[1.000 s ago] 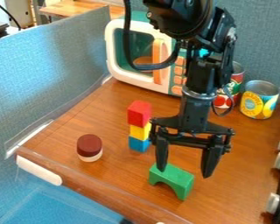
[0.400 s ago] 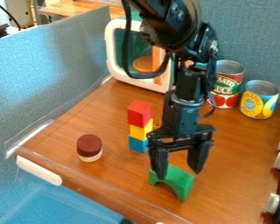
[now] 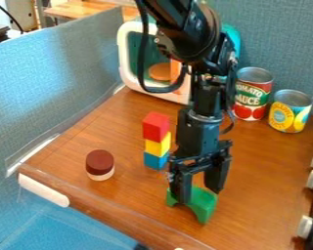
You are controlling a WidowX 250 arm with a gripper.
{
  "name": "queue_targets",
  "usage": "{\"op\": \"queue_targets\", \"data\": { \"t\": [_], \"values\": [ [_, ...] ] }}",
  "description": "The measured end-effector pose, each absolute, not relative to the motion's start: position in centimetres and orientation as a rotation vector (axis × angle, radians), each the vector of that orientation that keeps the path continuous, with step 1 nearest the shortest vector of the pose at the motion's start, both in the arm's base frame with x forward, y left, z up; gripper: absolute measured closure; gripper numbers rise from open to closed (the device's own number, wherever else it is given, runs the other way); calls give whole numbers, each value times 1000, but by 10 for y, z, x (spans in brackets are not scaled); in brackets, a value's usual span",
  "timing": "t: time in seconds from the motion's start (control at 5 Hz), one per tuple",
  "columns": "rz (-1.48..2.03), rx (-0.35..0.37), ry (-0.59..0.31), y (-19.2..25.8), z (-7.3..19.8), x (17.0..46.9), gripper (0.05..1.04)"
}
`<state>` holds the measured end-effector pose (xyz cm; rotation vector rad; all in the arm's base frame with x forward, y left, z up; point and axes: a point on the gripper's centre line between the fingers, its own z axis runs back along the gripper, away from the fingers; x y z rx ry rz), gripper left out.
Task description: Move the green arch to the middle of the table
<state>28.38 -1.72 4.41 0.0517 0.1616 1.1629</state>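
Observation:
The gripper (image 3: pixel 199 195) hangs low over the green arch (image 3: pixel 203 209), pointing down, its two fingers apart. One finger overlaps the arch's left part in the view, and the other comes down by its far right side. The arch stands upright on the wooden table (image 3: pixel 263 195) near the front edge, its opening facing the front left. Whether either finger touches it, I cannot tell.
Left of the gripper stands a stack of red (image 3: pixel 155 127), yellow and blue blocks, very close to it. A dark red and cream round piece (image 3: pixel 100 165) is farther left. Behind are a toy microwave (image 3: pixel 129 58) and two cans (image 3: pixel 290 111); knobs line the right edge.
The gripper has moved left and lower to the arch, turning somewhat, and its fingers appear less far apart. The arch and the stacked blocks have stayed in place.

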Motion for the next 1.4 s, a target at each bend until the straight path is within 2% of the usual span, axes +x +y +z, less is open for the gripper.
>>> {"op": "queue_targets", "data": {
  "t": [0.4,0.6,0.8,1.0,1.2,1.4],
  "values": [
    [1237,106,172,-8,36,284,83],
    [1271,108,157,-2,35,285,83],
    [1276,171,182,3,18,281,118],
    [1271,206,200,5,7,279,380],
    [1273,192,209,3,6,280,455],
    [1235,157,181,-2,10,279,455]
  ]
}}
